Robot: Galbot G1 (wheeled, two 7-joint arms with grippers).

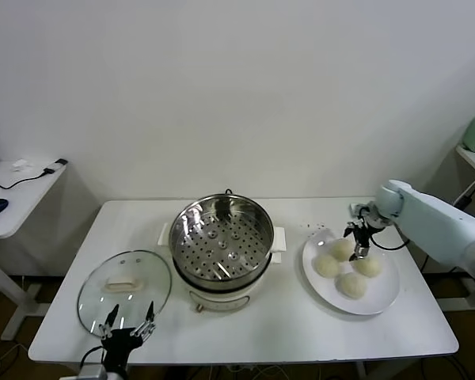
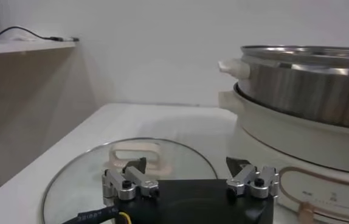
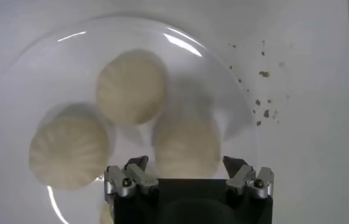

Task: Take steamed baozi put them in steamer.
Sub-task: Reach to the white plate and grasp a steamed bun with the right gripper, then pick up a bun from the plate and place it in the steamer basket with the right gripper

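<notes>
Cream-white baozi (image 1: 342,265) on the plate (image 1: 385,297) near the counter's right edge look soft, light, squashable; right tool (image 1: 359,241), jaws apart, should pinch the sides gently. Left tool (image 1: 129,321) waits spread.

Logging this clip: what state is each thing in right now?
Steamer: uncovered, tray empty.
Glass lid: off, flat on the table.
Buns: four, all on the plate.
Right gripper: open, above the buns.
Left gripper: open, empty, at the lid's near edge.
</notes>
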